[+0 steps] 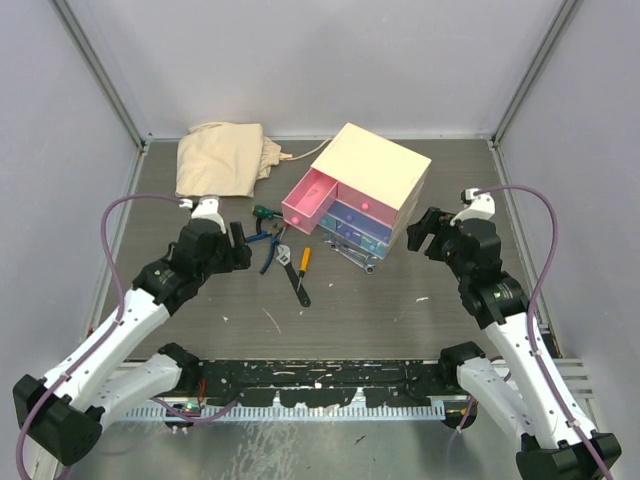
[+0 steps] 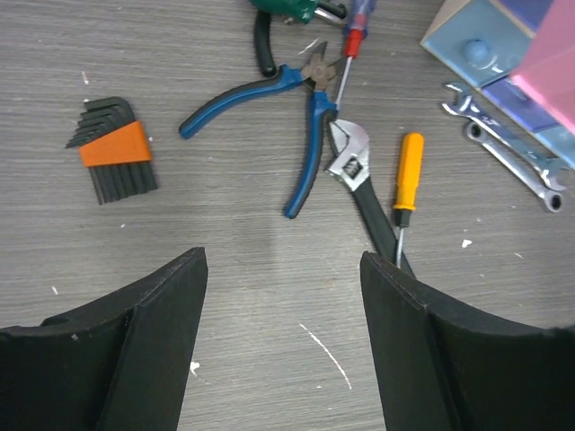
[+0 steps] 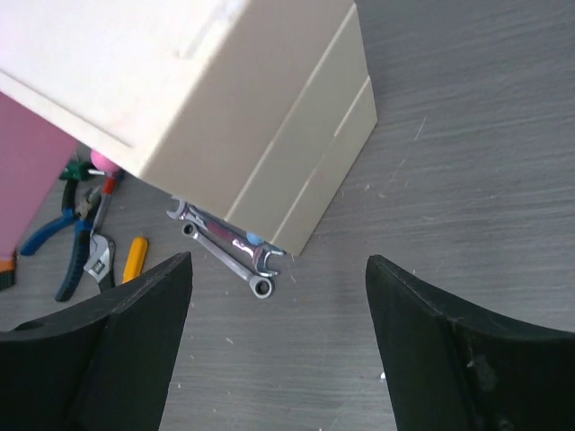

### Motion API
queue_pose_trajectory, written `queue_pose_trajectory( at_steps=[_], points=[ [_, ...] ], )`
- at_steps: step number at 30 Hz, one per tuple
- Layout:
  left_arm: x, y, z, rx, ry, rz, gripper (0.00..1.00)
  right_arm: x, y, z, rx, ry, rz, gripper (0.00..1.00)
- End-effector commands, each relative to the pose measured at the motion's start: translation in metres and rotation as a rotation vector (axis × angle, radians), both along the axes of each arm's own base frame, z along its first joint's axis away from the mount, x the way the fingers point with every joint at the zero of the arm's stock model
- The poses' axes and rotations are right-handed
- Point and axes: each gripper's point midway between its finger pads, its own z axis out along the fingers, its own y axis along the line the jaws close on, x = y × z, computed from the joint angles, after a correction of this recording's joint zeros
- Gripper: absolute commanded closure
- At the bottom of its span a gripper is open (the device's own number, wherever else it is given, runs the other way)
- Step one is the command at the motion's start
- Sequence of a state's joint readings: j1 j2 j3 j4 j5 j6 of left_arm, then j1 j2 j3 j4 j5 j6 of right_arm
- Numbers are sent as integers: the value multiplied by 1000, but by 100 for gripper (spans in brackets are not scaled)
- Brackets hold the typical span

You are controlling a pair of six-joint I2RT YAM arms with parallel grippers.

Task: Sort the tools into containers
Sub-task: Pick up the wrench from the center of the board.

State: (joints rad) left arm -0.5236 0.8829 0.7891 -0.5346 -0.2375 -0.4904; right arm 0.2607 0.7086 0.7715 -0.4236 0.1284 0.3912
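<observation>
The cream chest stands at the table's middle back, its pink top drawer pulled open and the blue drawers below it. In front lie blue-handled pliers, a black-handled adjustable wrench, an orange-handled screwdriver, two silver spanners and a green-handled screwdriver. My left gripper is open and empty, just left of the pliers, above the table. My right gripper is open and empty by the chest's right corner, with the spanners in its view.
A black hex-key set in an orange holder lies left of the pliers. A thin screwdriver with a blue and red handle lies by the pliers' jaws. A beige cloth bag sits at the back left. Grey walls enclose the table.
</observation>
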Motion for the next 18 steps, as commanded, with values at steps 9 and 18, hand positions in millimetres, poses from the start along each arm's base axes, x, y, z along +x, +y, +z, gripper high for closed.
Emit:
queue_pose_trajectory(
  at_steps=[9, 18],
  points=[
    [26, 48, -7, 149, 105, 254, 28, -17, 27, -31, 60, 81, 151, 17],
    [55, 73, -46, 114, 254, 352, 21, -25, 41, -38, 88, 110, 234, 18]
  ],
)
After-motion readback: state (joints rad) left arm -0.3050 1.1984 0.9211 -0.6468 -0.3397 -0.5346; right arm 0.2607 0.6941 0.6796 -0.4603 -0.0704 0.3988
